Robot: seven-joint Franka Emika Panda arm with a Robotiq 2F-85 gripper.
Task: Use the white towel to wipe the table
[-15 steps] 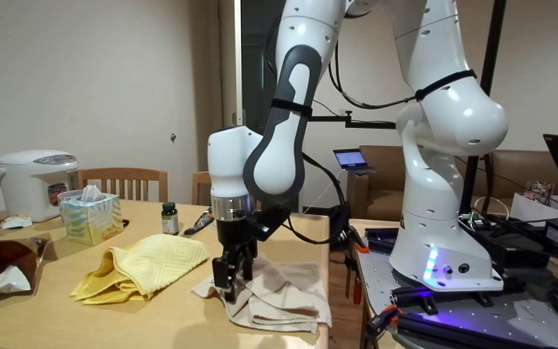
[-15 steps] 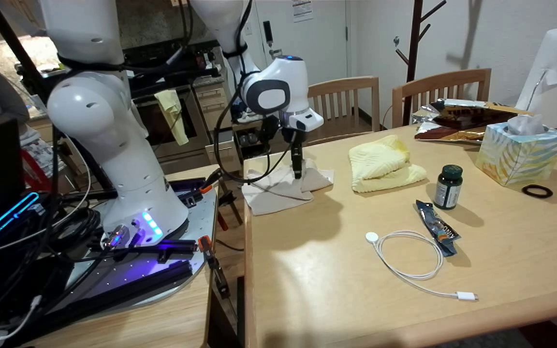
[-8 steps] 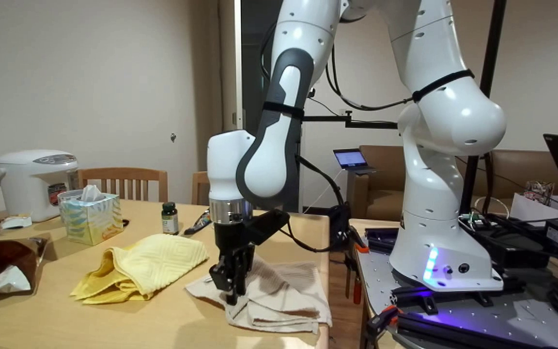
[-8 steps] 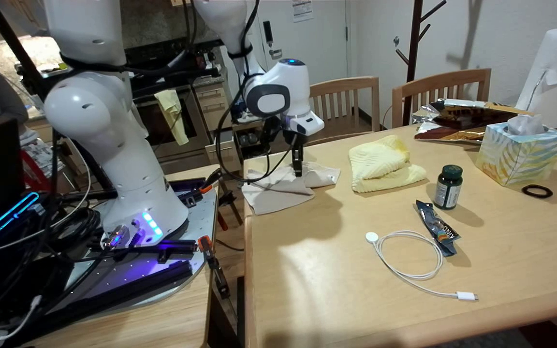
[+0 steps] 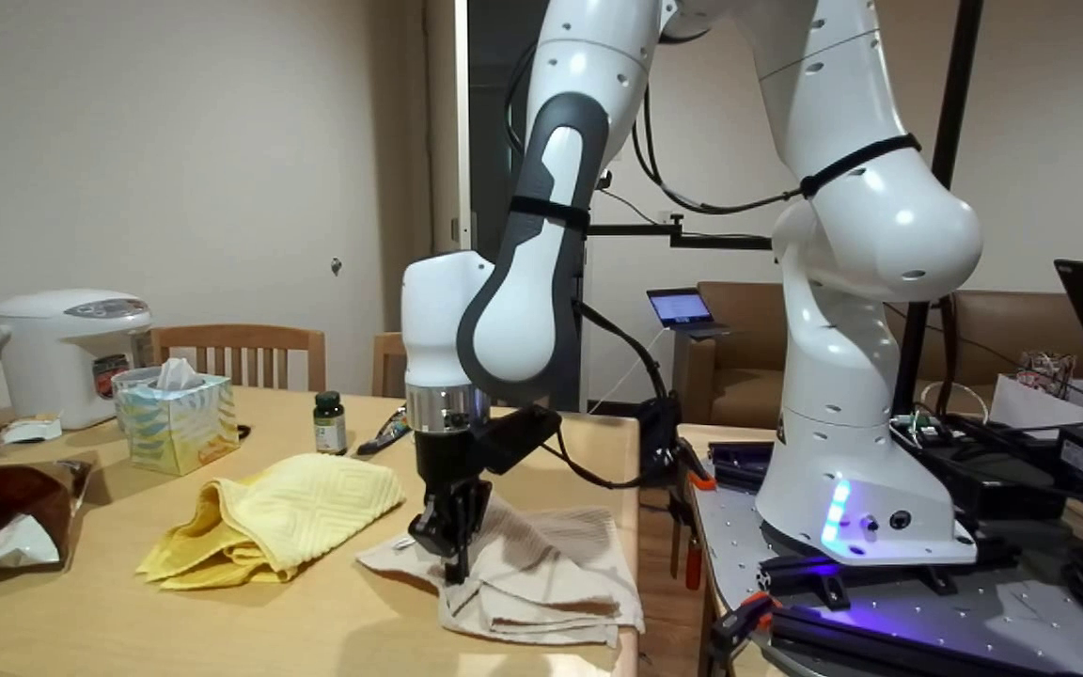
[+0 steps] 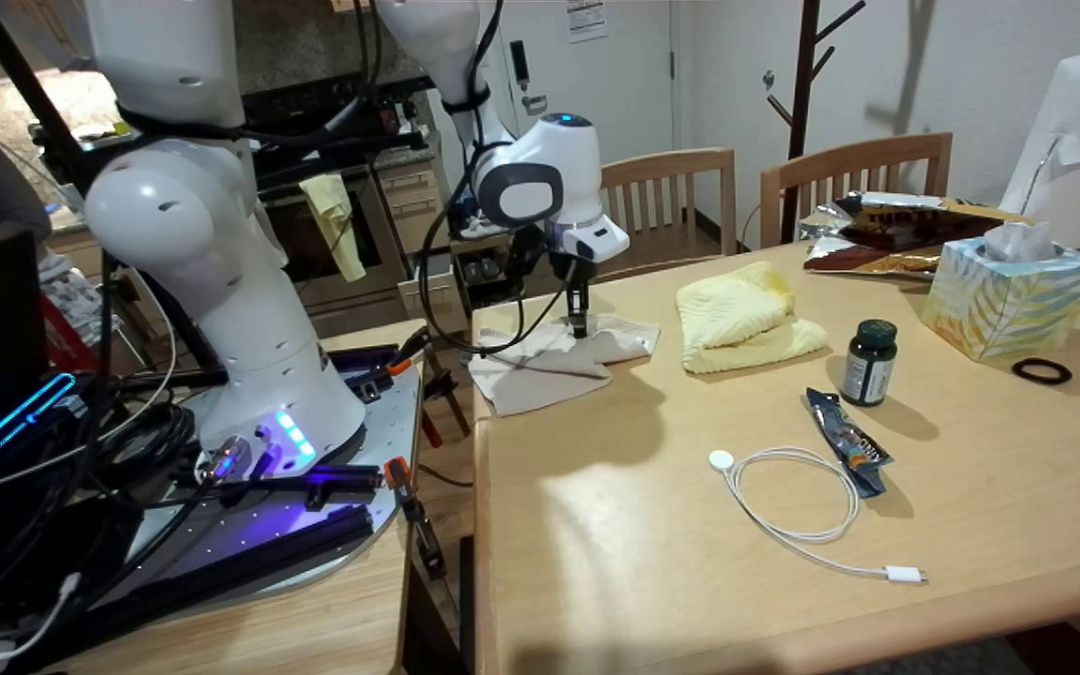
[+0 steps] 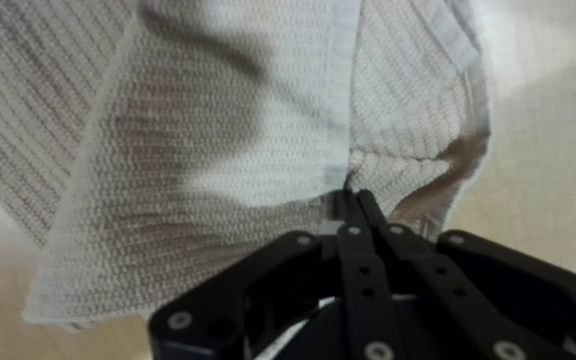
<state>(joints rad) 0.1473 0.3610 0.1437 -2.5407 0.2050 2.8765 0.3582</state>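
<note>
The white towel [image 5: 556,574], off-white and ribbed, lies rumpled and partly folded on the wooden table [image 6: 652,562], near the edge closest to the robot base. In both exterior views my gripper [image 5: 455,568] points straight down onto it, tips at the cloth. From the wrist, the towel [image 7: 208,125] fills most of the picture, its hem and a crease running into the gripper [image 7: 352,197]. The black fingers [image 7: 369,205] have come together with cloth gathered at their tips, so the jaws are shut on the towel; the exact pinch is hidden under the tips.
A folded yellow towel [image 6: 737,319] lies beside the white one. Farther along the table are a green bottle [image 6: 870,364], a snack bar [image 6: 847,441], a white cable [image 6: 784,534], a tissue box [image 6: 1012,295], foil bags [image 6: 896,234] and a white water boiler [image 5: 71,357].
My gripper has gone from open to shut at the towel after a slight shift of the arm. The towel's corner toward the yellow cloth has slid a little outward.
</note>
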